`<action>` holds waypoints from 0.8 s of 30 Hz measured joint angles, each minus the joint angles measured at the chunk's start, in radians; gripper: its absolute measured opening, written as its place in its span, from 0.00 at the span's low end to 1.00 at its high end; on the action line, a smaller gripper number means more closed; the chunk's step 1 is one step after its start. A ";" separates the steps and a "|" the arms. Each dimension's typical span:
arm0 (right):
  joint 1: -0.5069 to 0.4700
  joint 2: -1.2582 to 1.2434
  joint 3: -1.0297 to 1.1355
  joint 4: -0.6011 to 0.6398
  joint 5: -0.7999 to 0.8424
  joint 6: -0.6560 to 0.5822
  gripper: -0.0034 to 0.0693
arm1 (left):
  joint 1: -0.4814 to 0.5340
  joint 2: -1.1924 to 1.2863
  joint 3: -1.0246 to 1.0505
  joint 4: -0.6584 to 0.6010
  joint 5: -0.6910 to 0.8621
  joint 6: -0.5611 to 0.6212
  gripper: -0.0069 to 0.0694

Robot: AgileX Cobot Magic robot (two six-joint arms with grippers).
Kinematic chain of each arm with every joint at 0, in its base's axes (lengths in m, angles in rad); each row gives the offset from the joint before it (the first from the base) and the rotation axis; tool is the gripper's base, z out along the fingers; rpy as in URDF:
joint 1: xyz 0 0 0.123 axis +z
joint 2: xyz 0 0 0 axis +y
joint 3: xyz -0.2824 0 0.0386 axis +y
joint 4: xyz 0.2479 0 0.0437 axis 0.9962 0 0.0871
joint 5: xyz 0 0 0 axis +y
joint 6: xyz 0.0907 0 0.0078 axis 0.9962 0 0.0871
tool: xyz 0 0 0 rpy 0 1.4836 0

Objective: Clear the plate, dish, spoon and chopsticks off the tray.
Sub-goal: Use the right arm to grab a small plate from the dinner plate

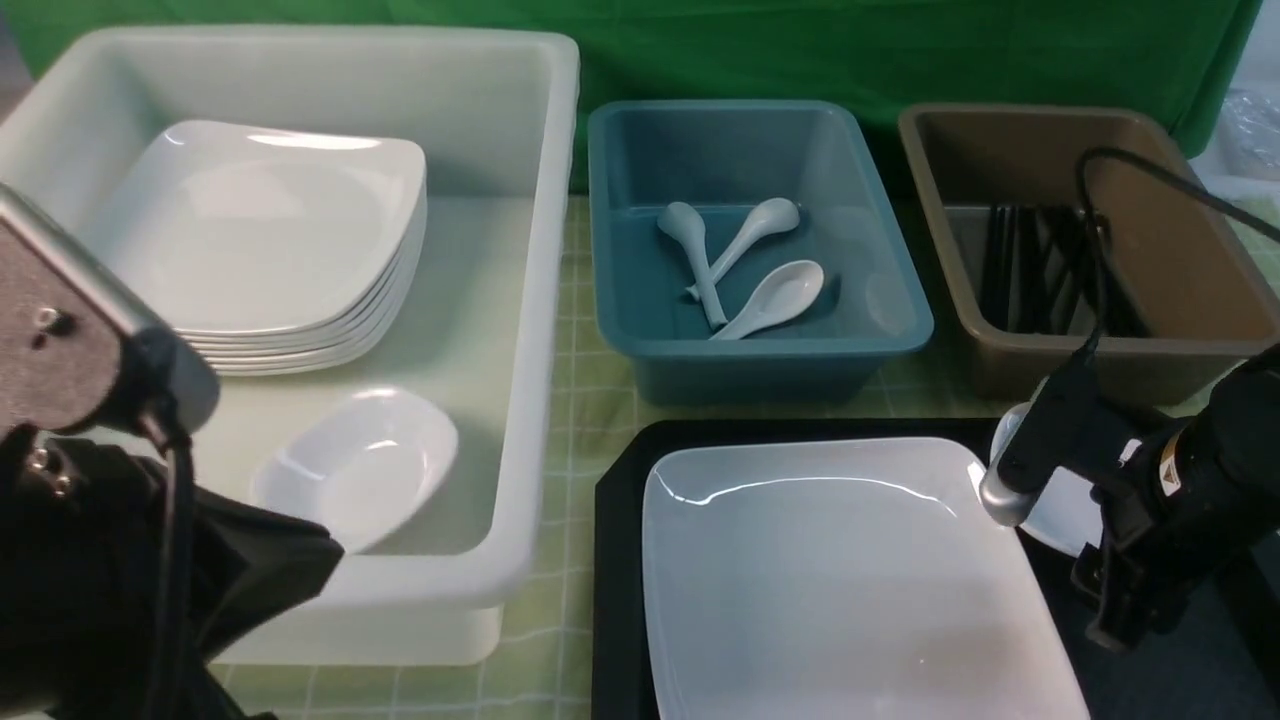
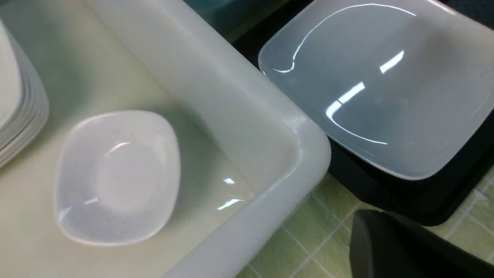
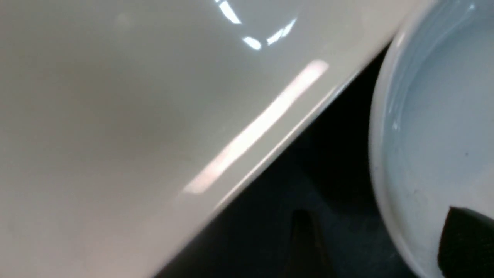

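The large white plate (image 1: 850, 580) lies on the black tray (image 1: 620, 560); it also shows in the left wrist view (image 2: 386, 96) and the right wrist view (image 3: 135, 116). A small white dish (image 1: 1058, 515) sits on the tray by the plate's right edge. My right gripper (image 1: 1105, 600) is low over it and open. In the right wrist view one fingertip (image 3: 463, 243) is inside the dish (image 3: 432, 135) and the other (image 3: 305, 239) is outside, over the tray (image 3: 308, 173). My left gripper (image 1: 270, 570) hovers by the white tub's front; only one finger (image 2: 405, 247) shows. No spoon or chopsticks show on the tray.
A white tub (image 1: 545, 330) at left holds a stack of plates (image 1: 260, 230) and a small dish (image 1: 360, 465). A teal tub (image 1: 900, 310) holds three spoons (image 1: 770, 300). A brown tub (image 1: 1200, 260) holds black chopsticks (image 1: 1040, 270). A green checked cloth covers the table.
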 joint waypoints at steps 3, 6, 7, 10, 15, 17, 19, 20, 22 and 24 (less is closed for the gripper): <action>0.000 0.046 0.000 -0.049 -0.069 -0.005 0.70 | 0.000 0.001 0.001 -0.015 -0.010 0.012 0.10; 0.000 0.090 0.000 -0.075 -0.133 -0.005 0.70 | 0.000 -0.002 0.001 -0.018 -0.022 0.019 0.10; 0.000 0.109 -0.001 -0.087 -0.144 -0.007 0.70 | 0.000 -0.003 0.001 -0.021 -0.024 0.020 0.10; 0.000 0.128 -0.011 -0.112 -0.162 -0.007 0.69 | 0.000 -0.003 0.001 -0.027 -0.025 0.020 0.10; 0.000 0.141 -0.017 -0.128 -0.164 -0.008 0.56 | 0.000 -0.003 0.001 -0.041 -0.026 0.020 0.10; 0.001 0.143 -0.017 -0.130 -0.160 -0.008 0.46 | 0.000 -0.003 0.001 -0.044 -0.026 0.021 0.10; 0.002 0.144 -0.017 -0.130 -0.148 -0.008 0.35 | 0.000 -0.003 0.001 -0.046 -0.027 0.022 0.10; 0.003 0.143 -0.017 -0.133 -0.144 -0.008 0.29 | 0.000 -0.003 0.001 -0.046 -0.029 0.023 0.10; 0.003 0.128 -0.017 -0.146 -0.132 -0.009 0.27 | 0.000 -0.003 0.001 -0.046 -0.029 0.025 0.10; 0.008 0.083 -0.025 -0.145 -0.075 0.004 0.20 | 0.000 -0.004 0.001 -0.042 -0.029 0.029 0.10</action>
